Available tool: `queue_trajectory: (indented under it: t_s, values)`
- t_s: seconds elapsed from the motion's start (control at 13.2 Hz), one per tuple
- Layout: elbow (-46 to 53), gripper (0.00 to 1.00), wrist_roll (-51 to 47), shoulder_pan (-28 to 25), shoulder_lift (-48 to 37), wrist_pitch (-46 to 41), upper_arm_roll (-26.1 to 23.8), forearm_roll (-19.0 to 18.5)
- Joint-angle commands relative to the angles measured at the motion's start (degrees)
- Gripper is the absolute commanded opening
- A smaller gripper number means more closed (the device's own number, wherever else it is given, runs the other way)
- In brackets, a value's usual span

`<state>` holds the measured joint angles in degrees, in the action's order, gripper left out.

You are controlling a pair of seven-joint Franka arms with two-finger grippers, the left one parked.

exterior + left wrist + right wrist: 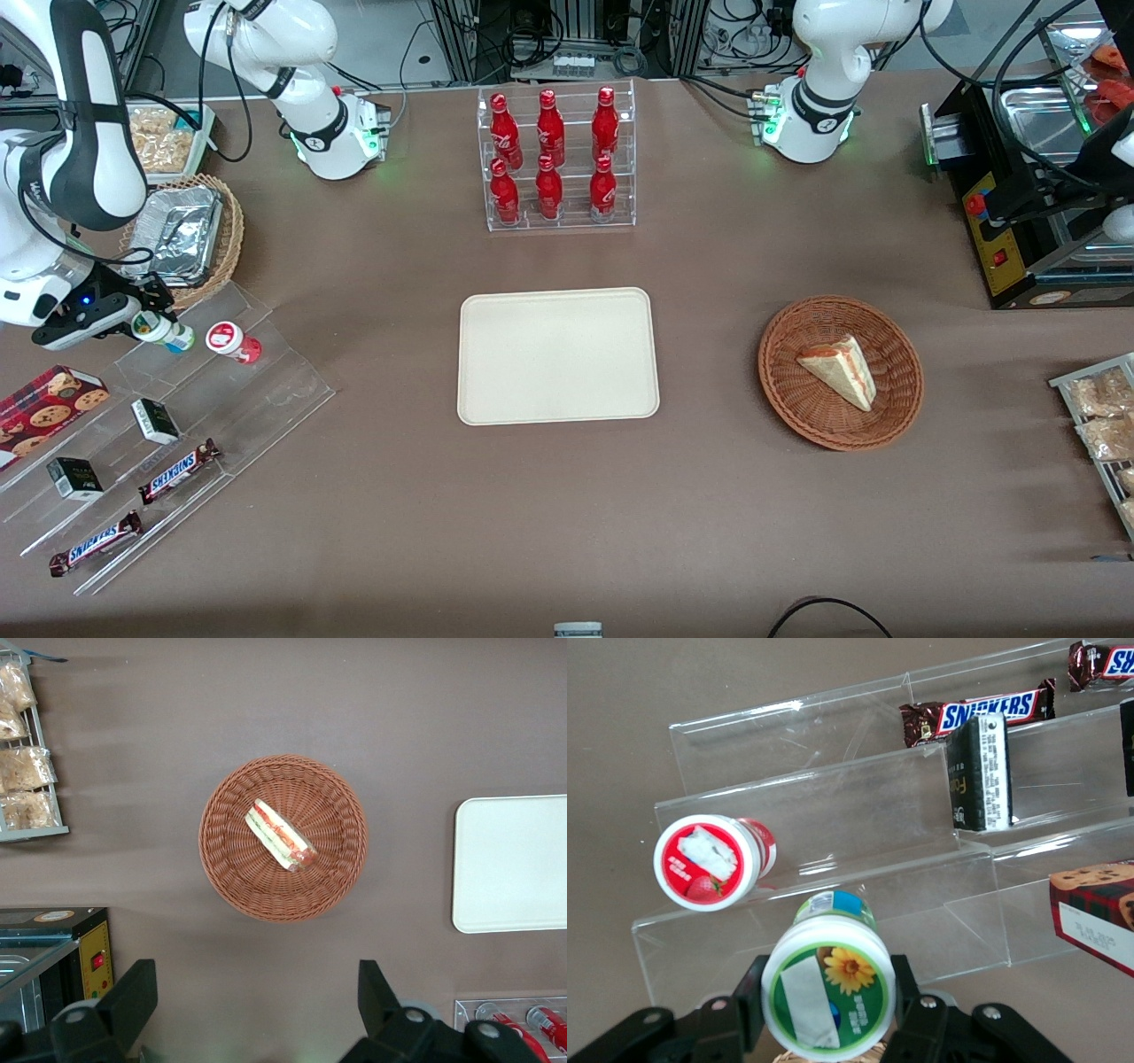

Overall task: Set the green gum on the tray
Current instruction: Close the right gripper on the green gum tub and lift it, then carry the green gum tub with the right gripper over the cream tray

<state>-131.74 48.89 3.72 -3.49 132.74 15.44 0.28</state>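
My right gripper [146,321] is closing on the green gum [165,331], a small canister with a white lid, green label and pale blue-green body. The gum sits tilted at the top step of the clear acrylic stand [204,399]. In the right wrist view the green gum [829,988] sits between both black fingers [908,988], which are closing on its sides. The red gum canister [232,341] stands beside it on the stand and shows in the wrist view [709,859]. The cream tray [558,354] lies flat mid-table, toward the parked arm from the gripper.
The stand holds Snickers bars [177,470], small dark boxes [155,420] and a cookie box [49,403]. A foil tray in a wicker basket [182,232] is farther from the camera. A rack of red bottles [554,159] and a basket with a sandwich [840,370] also stand on the table.
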Motion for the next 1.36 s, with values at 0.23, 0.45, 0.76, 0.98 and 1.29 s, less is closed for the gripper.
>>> queue_trajectory:
  t_s: [0.23,0.45,0.76,0.98,1.29]
  values:
    - [7.87,0.0,-1.24,-1.53,-0.91,-12.29,-0.23,0.87]
    - [16.57,0.0,-7.99,-6.87,-0.82,-24.6,-0.24,0.87]
    - [21.95,0.0,-24.76,-18.29,-0.82,-31.49,-0.24,0.87]
    - [22.49,0.0,-41.01,-28.39,-0.03,-31.58,-0.24,0.95]
    - [24.59,0.0,-61.68,-39.82,5.57,-28.07,-0.85,2.45]
